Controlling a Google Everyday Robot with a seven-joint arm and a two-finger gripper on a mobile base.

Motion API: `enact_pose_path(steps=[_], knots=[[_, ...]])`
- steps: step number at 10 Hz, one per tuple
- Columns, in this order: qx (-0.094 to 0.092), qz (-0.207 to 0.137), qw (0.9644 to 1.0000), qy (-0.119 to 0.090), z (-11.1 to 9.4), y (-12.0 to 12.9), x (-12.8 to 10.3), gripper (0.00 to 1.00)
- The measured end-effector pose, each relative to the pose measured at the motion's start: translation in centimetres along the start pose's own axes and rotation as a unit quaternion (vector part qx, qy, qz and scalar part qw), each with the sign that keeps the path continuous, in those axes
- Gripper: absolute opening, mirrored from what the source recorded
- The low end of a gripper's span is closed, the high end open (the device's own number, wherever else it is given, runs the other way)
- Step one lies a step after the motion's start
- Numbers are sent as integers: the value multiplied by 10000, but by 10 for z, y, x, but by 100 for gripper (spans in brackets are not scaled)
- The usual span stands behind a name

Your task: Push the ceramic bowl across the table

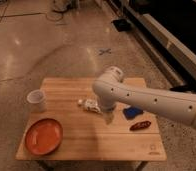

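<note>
While the white arm [151,100] reaches in from the right over the counter [91,147], the tool [109,118] hangs pointing down near the counter's middle, just beside a small white item [90,105] that lies partly hidden behind the arm. Whether the tool is spread or pressed together cannot be told. The bowl [43,136] sits flat at the front-left corner of the counter, well apart from the tool, with bare wood between them. A white cup [36,99] stands upright behind the bowl, near the left edge. To the right of the tool lie a blue item [132,112] and, nearer the front edge, a dark red oblong item [140,125]; these two do not touch. A small dark logo [152,148] marks the front-right corner. The counter stands on a polished speckled floor [51,45], with a blue cross mark [105,51] on the floor behind it
</note>
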State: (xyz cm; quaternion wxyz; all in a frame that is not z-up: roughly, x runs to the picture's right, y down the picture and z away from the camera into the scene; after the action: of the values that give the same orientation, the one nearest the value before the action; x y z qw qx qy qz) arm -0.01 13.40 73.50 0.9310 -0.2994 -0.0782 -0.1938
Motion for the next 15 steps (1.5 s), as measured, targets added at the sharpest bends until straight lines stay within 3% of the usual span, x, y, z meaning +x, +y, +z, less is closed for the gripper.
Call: enact_pose_path(steps=[4,9,10,15], knots=[[-127,-481,9987,-117,32,-4,-56,65],[-165,-1227,9911,-483,55,-1,-144,65],[-151,-1366,9888,-578,56,1,-153,65],[-151,-1369,9887,-592,56,1,-153,65]])
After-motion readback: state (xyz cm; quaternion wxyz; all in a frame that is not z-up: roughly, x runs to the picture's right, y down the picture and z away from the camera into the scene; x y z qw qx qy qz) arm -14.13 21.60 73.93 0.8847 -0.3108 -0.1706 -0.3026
